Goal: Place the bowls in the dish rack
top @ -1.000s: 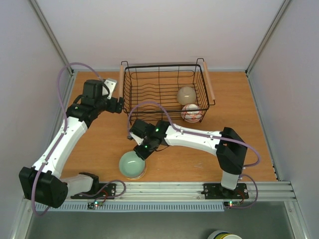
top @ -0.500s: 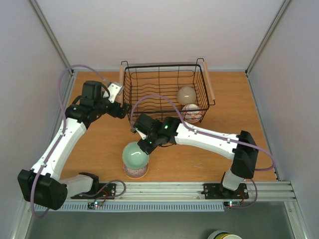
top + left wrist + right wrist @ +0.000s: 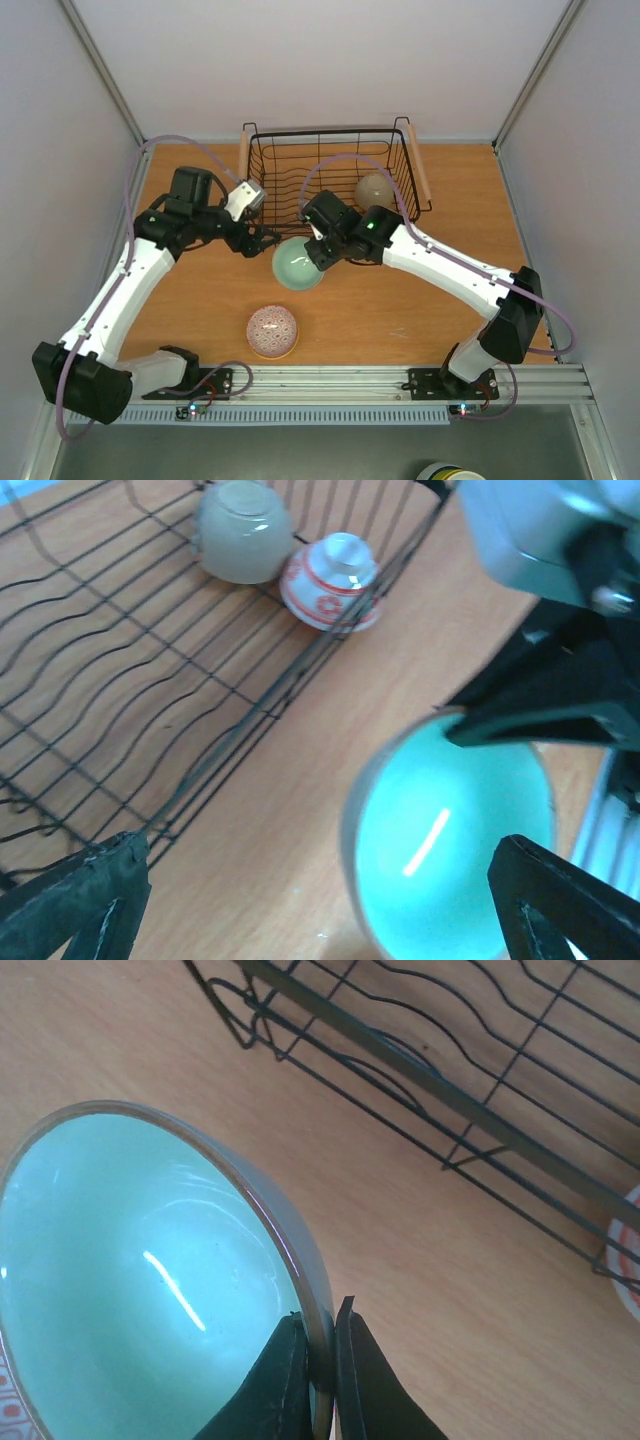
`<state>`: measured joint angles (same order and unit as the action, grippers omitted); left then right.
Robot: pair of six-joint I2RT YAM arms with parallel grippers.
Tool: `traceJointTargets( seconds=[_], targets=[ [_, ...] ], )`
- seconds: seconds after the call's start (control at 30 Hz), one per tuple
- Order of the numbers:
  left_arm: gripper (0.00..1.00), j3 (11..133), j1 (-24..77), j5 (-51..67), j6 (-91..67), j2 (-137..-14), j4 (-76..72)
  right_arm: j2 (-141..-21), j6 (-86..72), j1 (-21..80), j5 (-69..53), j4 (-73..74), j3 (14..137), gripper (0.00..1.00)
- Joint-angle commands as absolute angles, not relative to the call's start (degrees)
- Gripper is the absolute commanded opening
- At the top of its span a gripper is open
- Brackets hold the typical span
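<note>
My right gripper (image 3: 318, 252) is shut on the rim of the pale green bowl (image 3: 298, 264) and holds it in the air just in front of the dish rack (image 3: 262, 190), near its front left corner. In the right wrist view the fingers (image 3: 322, 1360) pinch the bowl's (image 3: 150, 1280) rim. My left gripper (image 3: 262, 240) is open and empty right beside the green bowl (image 3: 450, 850). A red-and-white patterned bowl (image 3: 272, 331) sits on the table at the front. A beige bowl (image 3: 375, 190) and a red-and-white bowl (image 3: 330, 583) lie in the rack's right part.
The black wire rack has wooden handles at its left (image 3: 242, 160) and right (image 3: 418, 170) sides, with bare wavy wire floor (image 3: 110, 670) on its left. The wooden table (image 3: 400, 320) ends at a metal rail in front. White walls close in both sides.
My right gripper lifted the green bowl off the red patterned bowl and carried it back toward the rack. My left gripper swung right, close to the bowl.
</note>
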<state>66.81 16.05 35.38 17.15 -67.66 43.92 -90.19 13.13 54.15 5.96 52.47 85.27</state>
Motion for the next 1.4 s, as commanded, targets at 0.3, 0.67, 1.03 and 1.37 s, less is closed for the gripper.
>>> traceJointTargets(
  seconds=[0.3, 0.67, 1.03, 1.37],
  targets=[
    [0.93, 69.73, 24.87, 33.34, 21.45, -74.16, 47.24, -86.93, 16.99, 52.73, 8.72, 53.25, 95.93, 0.01],
    [0.01, 70.89, 26.98, 30.42, 22.01, -76.44, 48.05, -87.17, 17.78, 52.74, 9.73, 53.18, 96.46, 0.01],
    [0.01, 69.41, 26.53, 36.88, 23.54, -74.09, 47.33, -73.69, 11.35, 42.53, -13.73, 40.21, 79.82, 0.77],
    [0.00, 70.56, 25.16, 49.61, 28.95, -75.99, 52.58, -68.75, 5.66, 38.66, -37.29, 28.45, 67.95, 0.99]
  ],
)
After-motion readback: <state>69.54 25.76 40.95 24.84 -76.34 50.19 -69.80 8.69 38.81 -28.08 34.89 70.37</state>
